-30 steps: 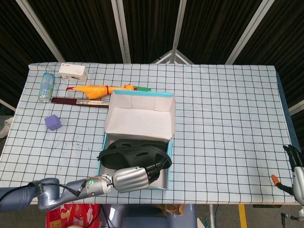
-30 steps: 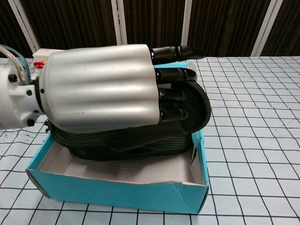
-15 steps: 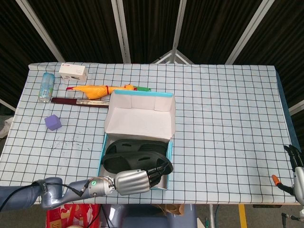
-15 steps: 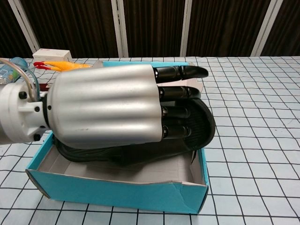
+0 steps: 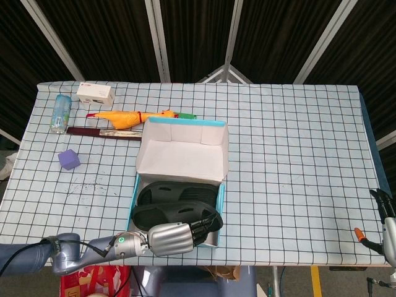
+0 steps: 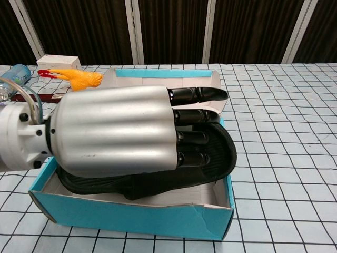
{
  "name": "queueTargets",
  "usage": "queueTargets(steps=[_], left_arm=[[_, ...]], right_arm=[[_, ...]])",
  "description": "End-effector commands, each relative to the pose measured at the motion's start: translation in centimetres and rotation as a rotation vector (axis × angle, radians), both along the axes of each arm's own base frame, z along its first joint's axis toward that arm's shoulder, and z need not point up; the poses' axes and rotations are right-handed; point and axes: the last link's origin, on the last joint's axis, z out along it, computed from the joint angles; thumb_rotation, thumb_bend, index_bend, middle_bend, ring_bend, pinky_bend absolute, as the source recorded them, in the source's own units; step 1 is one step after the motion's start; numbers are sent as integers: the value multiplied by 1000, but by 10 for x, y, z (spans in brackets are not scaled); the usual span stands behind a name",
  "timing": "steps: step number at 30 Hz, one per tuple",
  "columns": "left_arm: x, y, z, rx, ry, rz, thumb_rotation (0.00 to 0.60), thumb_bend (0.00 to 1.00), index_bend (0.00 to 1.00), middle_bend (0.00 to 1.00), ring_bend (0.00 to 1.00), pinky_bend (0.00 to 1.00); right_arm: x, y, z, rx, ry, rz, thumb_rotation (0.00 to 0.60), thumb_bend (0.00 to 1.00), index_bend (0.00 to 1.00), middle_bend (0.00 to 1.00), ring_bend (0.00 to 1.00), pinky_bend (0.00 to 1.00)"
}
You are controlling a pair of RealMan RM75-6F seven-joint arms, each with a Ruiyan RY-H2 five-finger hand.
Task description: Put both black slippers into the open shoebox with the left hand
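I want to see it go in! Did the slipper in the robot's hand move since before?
Yes. The slipper in the left hand went down into the shoebox, lower against its blue front wall than before.

No text, brand, number or sign can be read in either view. A red mark is seen on the small white box (image 5: 95,94) at the far left of the counter (image 5: 297,154), but it is too small to be made out, and may be only a coloured patch. A printed label is wrapped around the bottle (image 5: 60,112) beside it; its lettering is blurred beyond reading. Nothing legible is carried by the shoebox (image 5: 180,150).
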Motion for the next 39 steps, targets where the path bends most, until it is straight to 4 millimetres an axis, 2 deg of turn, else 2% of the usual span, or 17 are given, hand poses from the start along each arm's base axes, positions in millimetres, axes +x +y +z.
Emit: queueTargets(steps=[1,20,29,39], left_arm=[[-2,1,-1,-6,10,4,600,481,686,654,157,39],[-12,11,-17,-88,68,34,600,481,663,633,157,40],[-18,4,-21,-157,77,49,600,481,650,625,157,56],[-21,11,-28,-179,94,96,600,481,622,606,157,66]], right_arm=[[0,0,0,0,0,-1,600,253,122,118,167,137],[0,-1,0,0,1,-8,600,254,121,118,167,137],[-1,0,0,-2,0,-12,600,254,122,118,167,137],[-1,0,0,-5,3,-15,600,253,122,118,167,137]])
